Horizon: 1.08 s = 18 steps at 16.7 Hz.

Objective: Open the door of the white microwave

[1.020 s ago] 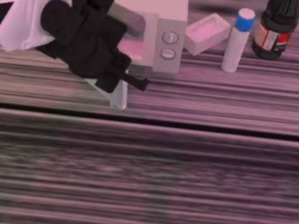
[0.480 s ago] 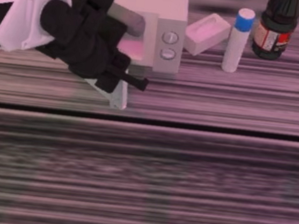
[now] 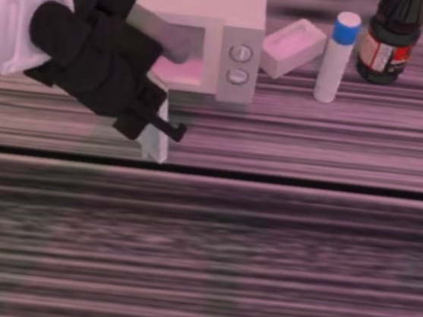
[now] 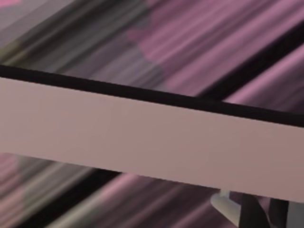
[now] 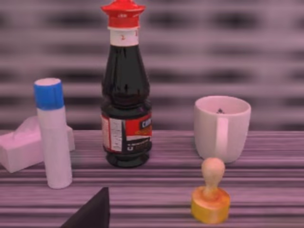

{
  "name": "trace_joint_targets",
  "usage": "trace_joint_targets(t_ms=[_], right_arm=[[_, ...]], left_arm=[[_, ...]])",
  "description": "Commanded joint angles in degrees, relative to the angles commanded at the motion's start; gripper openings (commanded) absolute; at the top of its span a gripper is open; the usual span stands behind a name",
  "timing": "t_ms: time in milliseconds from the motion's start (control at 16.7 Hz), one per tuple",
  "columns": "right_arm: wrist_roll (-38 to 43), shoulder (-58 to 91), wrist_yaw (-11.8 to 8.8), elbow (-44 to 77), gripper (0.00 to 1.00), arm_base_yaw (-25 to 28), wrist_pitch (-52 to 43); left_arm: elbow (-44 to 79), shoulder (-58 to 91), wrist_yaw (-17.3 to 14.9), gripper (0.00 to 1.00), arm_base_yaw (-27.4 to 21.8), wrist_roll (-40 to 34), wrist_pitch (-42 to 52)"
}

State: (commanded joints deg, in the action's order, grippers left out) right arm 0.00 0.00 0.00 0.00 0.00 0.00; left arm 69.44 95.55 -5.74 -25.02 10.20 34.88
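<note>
- Our left arm reaches in from the far left of the table, its white forearm segment ending in the bulky black wrist.
- The wrist slants toward the near right, so our left gripper sits at the arm's near-right end, just in front of the microwave's left side.
- One thin black finger of it sticks out to the right with a small hooked tip; whether the fingers are apart or closed we cannot tell.
- Our right arm is out of the top view; its wrist camera shows only a dark corner of its own gripper.
</note>
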Motion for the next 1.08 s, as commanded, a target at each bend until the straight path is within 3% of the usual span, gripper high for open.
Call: trace_joint_targets(t_ms=[1080], right_arm=[[0.00, 0.00, 0.00, 0.00, 1.00, 0.00, 0.00]], left_arm=[[-0.26, -0.79, -0.63, 0.00, 0.49, 1.00, -0.25]])
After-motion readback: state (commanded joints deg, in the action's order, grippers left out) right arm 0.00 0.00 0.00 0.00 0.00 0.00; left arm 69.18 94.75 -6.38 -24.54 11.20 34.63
